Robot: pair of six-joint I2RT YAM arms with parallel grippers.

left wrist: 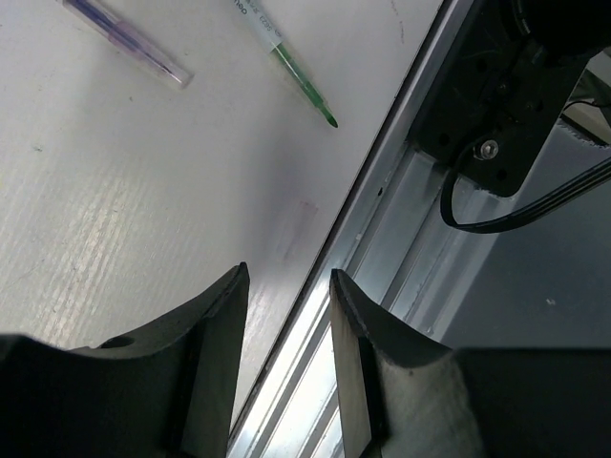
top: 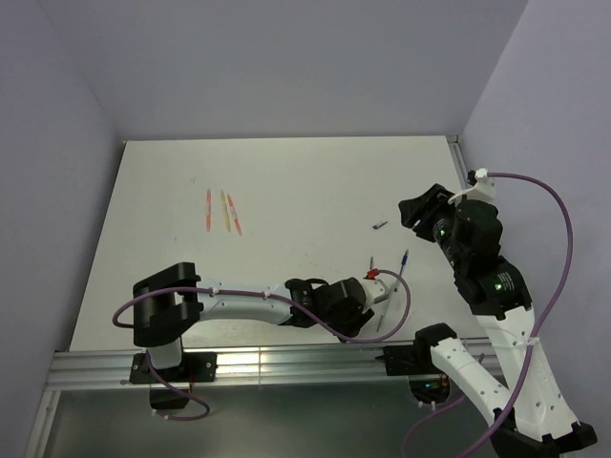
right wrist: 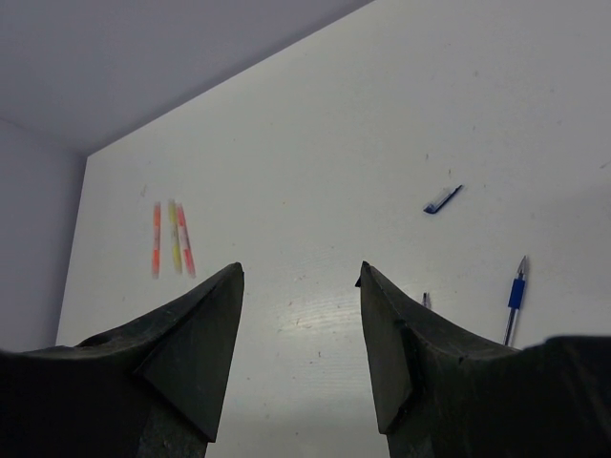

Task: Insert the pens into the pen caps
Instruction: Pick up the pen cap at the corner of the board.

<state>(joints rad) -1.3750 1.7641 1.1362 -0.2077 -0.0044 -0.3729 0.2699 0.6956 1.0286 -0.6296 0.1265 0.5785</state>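
Note:
Three pens, orange, yellow and red-pink, lie side by side at the left middle of the table; the right wrist view shows them far off. A dark blue pen cap lies alone. Nearer the front lies a blue pen. My left gripper hovers open and empty over the table's front edge, with a green pen and a clear bluish pen lying ahead of it. My right gripper hangs partly open above the table, holding nothing.
A metal rail runs along the table's front edge, right under the left fingers. The right arm's base and cable sit just beyond it. A small red piece shows by the left wrist. Walls close the table's back and sides.

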